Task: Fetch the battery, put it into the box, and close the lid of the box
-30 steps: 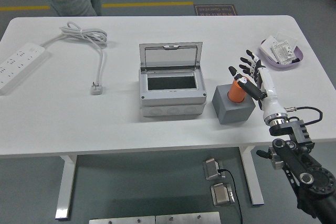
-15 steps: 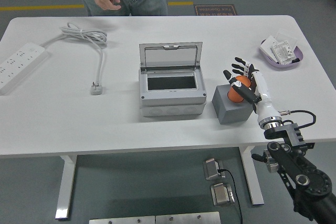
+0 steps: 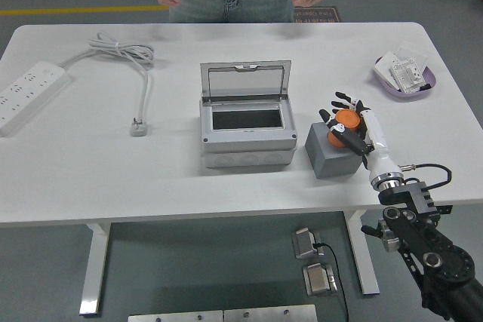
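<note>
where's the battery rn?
Head view, right of centre: the orange battery stands in the grey block, just right of the open box, with the right hand around it.

No legible text anywhere.

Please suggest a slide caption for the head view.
Right robot hand closing around orange battery on grey block, beside open box.

Right hand [image 3: 349, 123] apparently grips orange battery [image 3: 346, 121] above grey block [image 3: 330, 154].
</note>
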